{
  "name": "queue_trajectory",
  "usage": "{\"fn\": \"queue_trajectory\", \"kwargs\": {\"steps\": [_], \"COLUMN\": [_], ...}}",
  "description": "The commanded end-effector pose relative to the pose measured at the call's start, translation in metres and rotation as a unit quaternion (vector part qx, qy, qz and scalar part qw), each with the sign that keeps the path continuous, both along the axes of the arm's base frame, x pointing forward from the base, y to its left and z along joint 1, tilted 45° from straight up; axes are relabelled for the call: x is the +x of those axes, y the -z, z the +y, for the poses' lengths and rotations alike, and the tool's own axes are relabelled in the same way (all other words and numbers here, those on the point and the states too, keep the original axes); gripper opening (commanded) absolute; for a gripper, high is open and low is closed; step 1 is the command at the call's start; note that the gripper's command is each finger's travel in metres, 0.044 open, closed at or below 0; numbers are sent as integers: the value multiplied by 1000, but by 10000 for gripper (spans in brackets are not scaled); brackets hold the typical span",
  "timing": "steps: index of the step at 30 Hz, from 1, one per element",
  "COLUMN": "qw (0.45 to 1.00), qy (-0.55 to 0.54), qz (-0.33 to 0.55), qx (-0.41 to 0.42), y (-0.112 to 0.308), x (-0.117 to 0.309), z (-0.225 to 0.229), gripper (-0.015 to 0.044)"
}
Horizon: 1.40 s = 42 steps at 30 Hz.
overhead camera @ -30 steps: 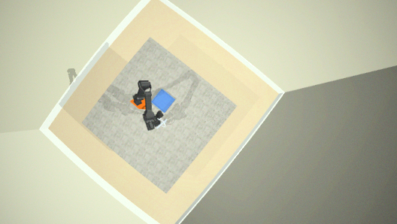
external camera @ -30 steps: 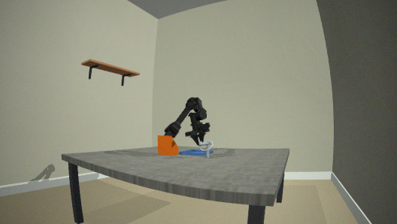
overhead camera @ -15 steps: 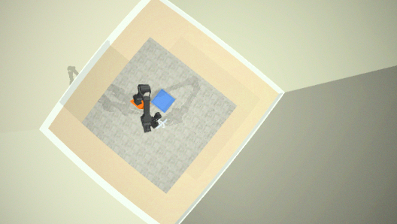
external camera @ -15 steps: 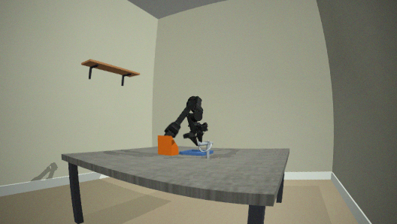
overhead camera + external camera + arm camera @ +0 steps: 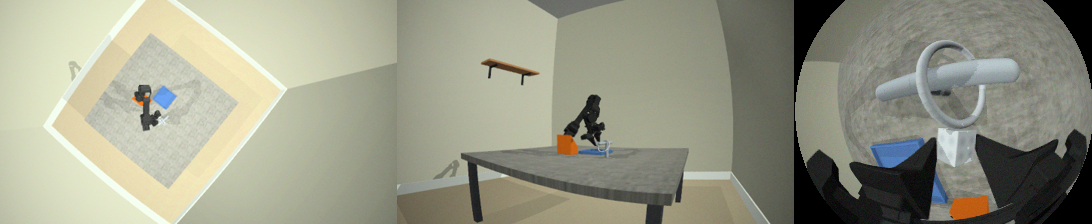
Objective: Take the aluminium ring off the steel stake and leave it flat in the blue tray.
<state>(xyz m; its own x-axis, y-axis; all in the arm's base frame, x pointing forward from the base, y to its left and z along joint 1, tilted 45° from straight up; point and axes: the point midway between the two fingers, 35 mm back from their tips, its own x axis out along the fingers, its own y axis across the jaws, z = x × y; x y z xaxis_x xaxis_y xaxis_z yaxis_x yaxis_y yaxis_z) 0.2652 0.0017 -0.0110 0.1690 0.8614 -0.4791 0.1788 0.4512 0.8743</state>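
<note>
End effector point(image 5: 162, 117) point(image 5: 598, 142) point(image 5: 955, 140) is gripping the aluminium ring's tab point(image 5: 956, 146); ring point(image 5: 603, 146) point(image 5: 922, 82) is still encircling the cross-bar point(image 5: 162, 120) point(image 5: 604, 143) point(image 5: 994, 71), tray placement remaining.

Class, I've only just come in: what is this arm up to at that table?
A black arm's gripper is shut on the white tab of a ring. The ring is up at the cross-bar of the stake, encircling it. It is not yet in the blue tray.
</note>
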Motion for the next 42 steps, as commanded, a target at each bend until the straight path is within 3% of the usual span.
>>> {"fn": "queue_trajectory", "kwargs": {"steps": [1, 42], "qw": [1000, 1000], "qy": [1, 1], "qz": [-3, -3], "qx": [8, 7], "y": [2, 4], "x": [1, 0], "z": [-4, -31], "gripper": [0, 0]}}
